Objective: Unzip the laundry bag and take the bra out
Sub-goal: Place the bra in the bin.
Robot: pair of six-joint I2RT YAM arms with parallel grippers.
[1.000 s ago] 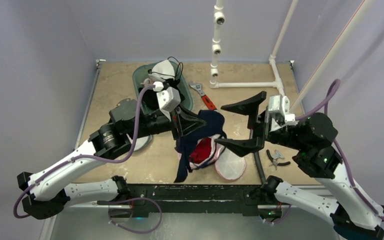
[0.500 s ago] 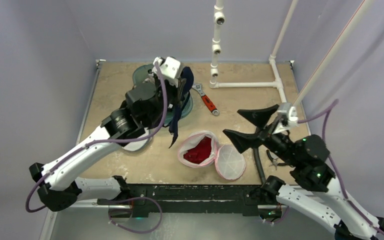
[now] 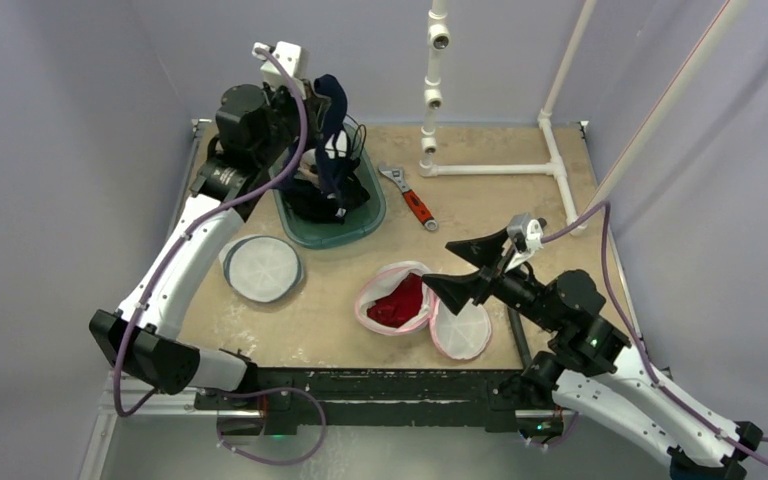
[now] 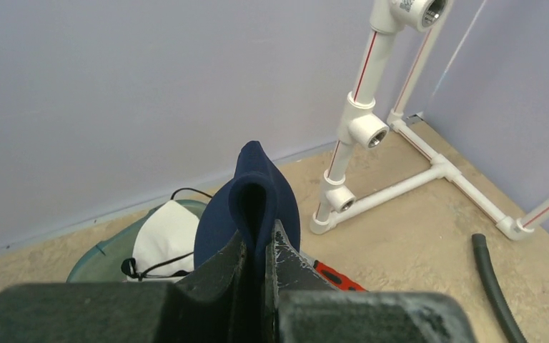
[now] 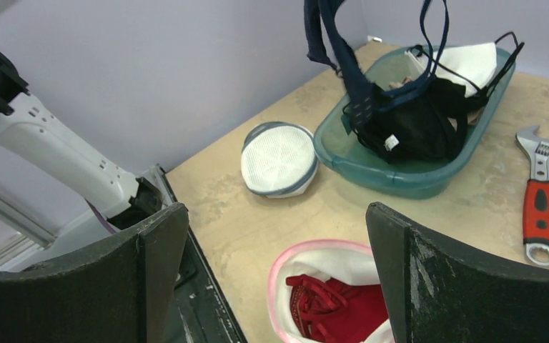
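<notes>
The dark navy fabric bra [image 3: 331, 112] hangs in the air at the back left, clamped at its top fold between the jaws of the left gripper [image 4: 260, 250]. Its straps dangle into the teal plastic tub [image 5: 407, 184] below. The pink-rimmed white mesh laundry bag [image 5: 313, 260] lies open at the middle of the tabletop [image 3: 500, 200], with its round flap [image 3: 460, 328] folded out beside it. So the unzipping looks done and the bra is out of the bag. What seems left is to lower and release it, probably into the tub.

A crumpled red garment [image 3: 398, 303] lies inside the open bag; I cannot tell what kind it is. The right gripper [image 3: 438, 264] hovers just beside the bag, jaws wide apart and holding nothing.

By count:
- one navy bra
- two mesh bags, the second a closed grey-rimmed round one [image 3: 261, 268] left of the open one
- one tub, holding white and black clothing
- one red-handled adjustable wrench [image 3: 415, 203]
- one white pipe frame [image 3: 485, 168]
- one black hose [image 4: 493, 286]
</notes>
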